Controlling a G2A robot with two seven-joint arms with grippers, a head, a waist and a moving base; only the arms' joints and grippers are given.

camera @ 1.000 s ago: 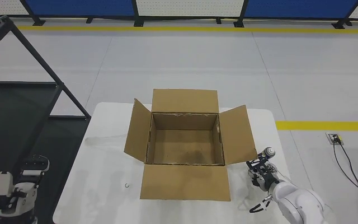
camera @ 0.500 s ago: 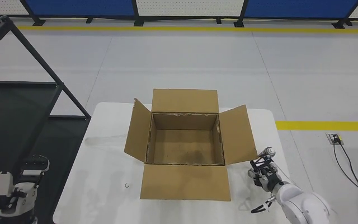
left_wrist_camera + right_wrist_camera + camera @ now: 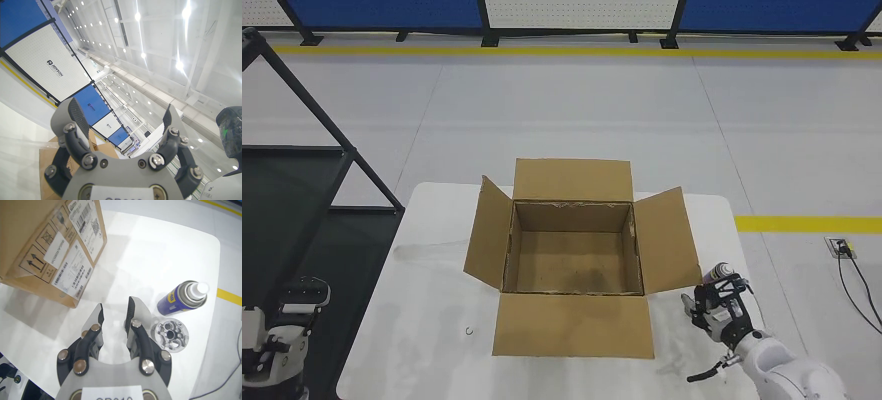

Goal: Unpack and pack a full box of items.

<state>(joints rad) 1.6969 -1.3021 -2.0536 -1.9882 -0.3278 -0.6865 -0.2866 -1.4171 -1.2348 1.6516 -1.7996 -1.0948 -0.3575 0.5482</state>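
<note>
Open cardboard box [image 3: 577, 262] sits mid-table [image 3: 432, 300], all 4 flaps splayed out, bare cardboard floor showing inside. Near flap lies flat twd 6 o'clock. R-side flap angles out twd 3 o'clock, its labelled outer face turned to the R arm.

R gripper [image 3: 115, 306] is over the table's R front corner, approx 4 o'clock from the box. Jaws partway open w/ a narrow gap, nothing btwn them, white tabletop below. Strip of bare table lies btwn it and the R flap's corner.

Blue spray can [image 3: 179, 302] stands upright w/ white nozzle, near the gripper on the side away from the box, close to the table's R edge. Round metal hub part [image 3: 171, 335] lies flat just beside the outer side of one finger [image 3: 130, 311]; can't tell if touching. Can is just past it.

Small ring [image 3: 470, 331] lies on the table at approx 8 o'clock from the box, well apart from everything else.

L gripper [image 3: 122, 113] points up at the ceiling, jaws wide, holding nothing; cardboard shows below it.
</note>
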